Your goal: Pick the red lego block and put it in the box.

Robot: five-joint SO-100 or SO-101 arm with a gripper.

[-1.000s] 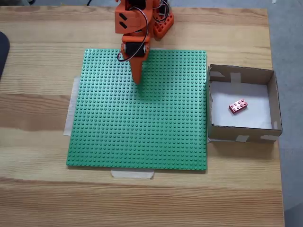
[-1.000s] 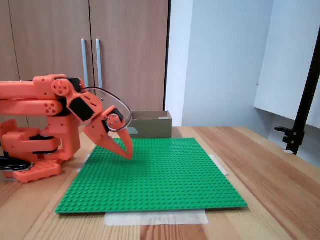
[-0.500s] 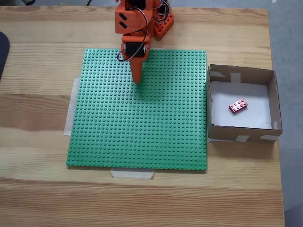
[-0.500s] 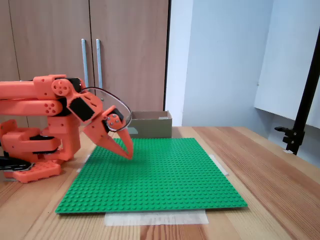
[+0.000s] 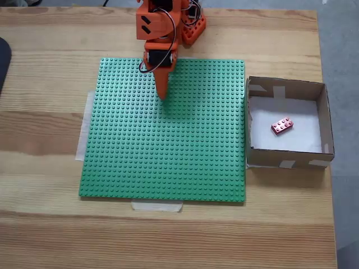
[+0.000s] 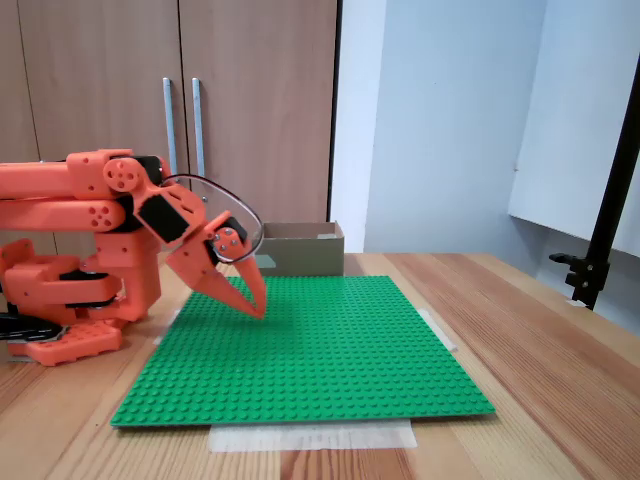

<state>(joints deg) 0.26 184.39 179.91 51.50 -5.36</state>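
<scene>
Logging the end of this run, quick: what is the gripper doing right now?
Gripper: shut, holding nothing, its tip low over the green baseplate. The red lego block lies in the box.

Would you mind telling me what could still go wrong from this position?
The red lego block already lies in the box, so little remains at risk. The shut gripper points down with its tip close over the green baseplate; dropping further might scrape or snag the studs. A wide sweep towards the box could knock its cardboard wall and shift it, since nothing visibly fixes it to the table.
</scene>
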